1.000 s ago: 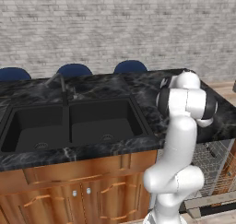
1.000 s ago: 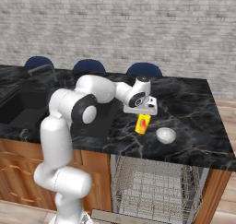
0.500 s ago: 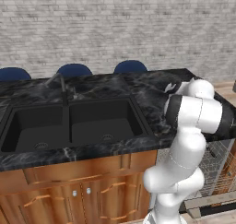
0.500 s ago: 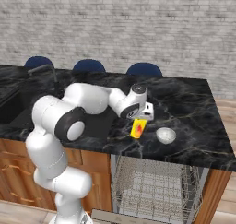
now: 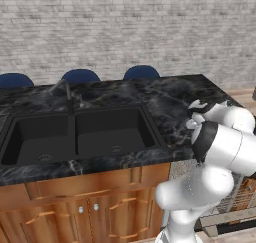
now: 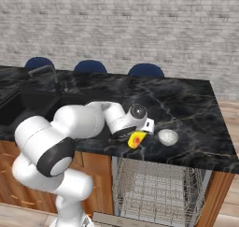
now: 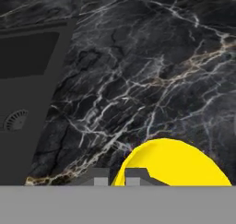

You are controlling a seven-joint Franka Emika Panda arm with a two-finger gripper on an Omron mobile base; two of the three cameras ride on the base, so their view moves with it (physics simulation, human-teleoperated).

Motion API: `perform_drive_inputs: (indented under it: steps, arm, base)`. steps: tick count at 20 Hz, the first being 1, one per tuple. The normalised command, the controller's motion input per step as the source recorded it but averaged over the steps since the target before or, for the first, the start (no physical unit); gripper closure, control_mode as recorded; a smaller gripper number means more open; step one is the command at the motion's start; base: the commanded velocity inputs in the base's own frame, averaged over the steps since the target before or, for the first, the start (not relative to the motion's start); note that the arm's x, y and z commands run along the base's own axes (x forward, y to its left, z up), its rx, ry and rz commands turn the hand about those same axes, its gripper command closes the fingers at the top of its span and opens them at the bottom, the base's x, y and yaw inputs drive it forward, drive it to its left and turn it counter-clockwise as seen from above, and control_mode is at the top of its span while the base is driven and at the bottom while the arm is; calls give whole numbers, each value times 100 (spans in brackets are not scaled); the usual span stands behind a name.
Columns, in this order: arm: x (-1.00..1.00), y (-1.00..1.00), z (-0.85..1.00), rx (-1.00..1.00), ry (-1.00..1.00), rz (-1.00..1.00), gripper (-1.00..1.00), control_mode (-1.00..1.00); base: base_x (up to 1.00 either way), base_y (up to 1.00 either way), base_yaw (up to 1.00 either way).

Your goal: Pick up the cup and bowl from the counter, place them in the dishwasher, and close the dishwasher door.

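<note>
Holding the yellow cup [image 6: 136, 139] by its rim, just beside the pale bowl [image 6: 167, 137] on the counter [image 6: 196, 104], above the open dishwasher [image 6: 154, 186]. Gripper [image 7: 116, 178] grip state: closed on the cup (tips barely showing).

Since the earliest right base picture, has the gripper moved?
Yes. Against the unmoved white bowl, the gripper has moved toward the counter's front edge, carrying the yellow cup with it.

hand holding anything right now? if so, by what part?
Yes, the yellow cup, by its rim. The hand is low at the counter's front edge; the hand view shows the cup's rim between the fingers. The bowl sits untouched beside.
</note>
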Motion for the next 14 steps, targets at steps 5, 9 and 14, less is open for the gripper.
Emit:
perform_drive_inputs:
  steps: [5, 9, 14]
  arm:
    - [-44, 0, 13, 13, -6, -24, 100, -100]
    - [-44, 0, 14, 20, -1, -27, 100, -100]
    - [-55, -3, 15, 27, -1, -26, 100, -100]
  base:
    - [0, 0, 0]
    - [0, 0, 0]
    - [0, 0, 0]
